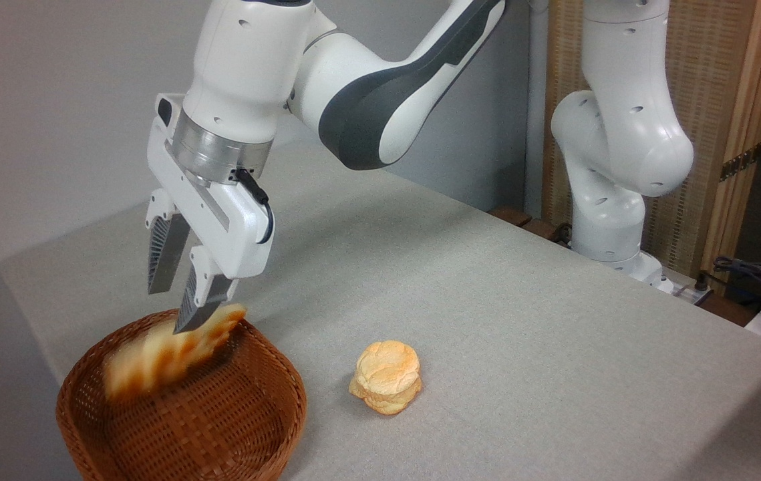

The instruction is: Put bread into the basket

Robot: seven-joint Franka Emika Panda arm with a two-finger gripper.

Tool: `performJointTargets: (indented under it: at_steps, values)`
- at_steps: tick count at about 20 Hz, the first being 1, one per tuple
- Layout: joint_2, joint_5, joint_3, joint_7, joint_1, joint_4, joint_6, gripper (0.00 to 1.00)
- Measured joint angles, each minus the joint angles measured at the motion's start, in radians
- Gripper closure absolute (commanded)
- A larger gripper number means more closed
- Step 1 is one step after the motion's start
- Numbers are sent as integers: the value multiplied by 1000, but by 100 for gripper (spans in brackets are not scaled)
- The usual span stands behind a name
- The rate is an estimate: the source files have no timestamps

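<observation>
1. Judging the long pale-yellow braided bread (166, 354), I think it is light and rigid.
2. It is blurred, tilted above the brown woven wicker basket (233, 427).
3. My tool (173, 308) looks open, its fingers apart.
4. I would hold it at the middle.

Blurred tilted bread (166, 354) over wicker basket (233, 421)

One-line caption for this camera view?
Open gripper above the basket, blurred bread at its fingertips; bun on table.
</observation>
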State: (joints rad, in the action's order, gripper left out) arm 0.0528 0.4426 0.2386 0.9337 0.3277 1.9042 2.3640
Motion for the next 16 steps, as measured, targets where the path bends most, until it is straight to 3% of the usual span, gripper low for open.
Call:
performJointTargets:
  at_steps: [5,9,11,14,16]
  values:
    - [0,0,0,-5,0,-1,0,0]
    - [-5,-24,0,-95,0,-4,-15,0]
    - [-16,-102,-1,-142,1,-6,-86,0]
    - [-34,-267,-10,-213,4,-17,-225,0]
    - [-39,-342,-13,-236,8,-35,-318,0]
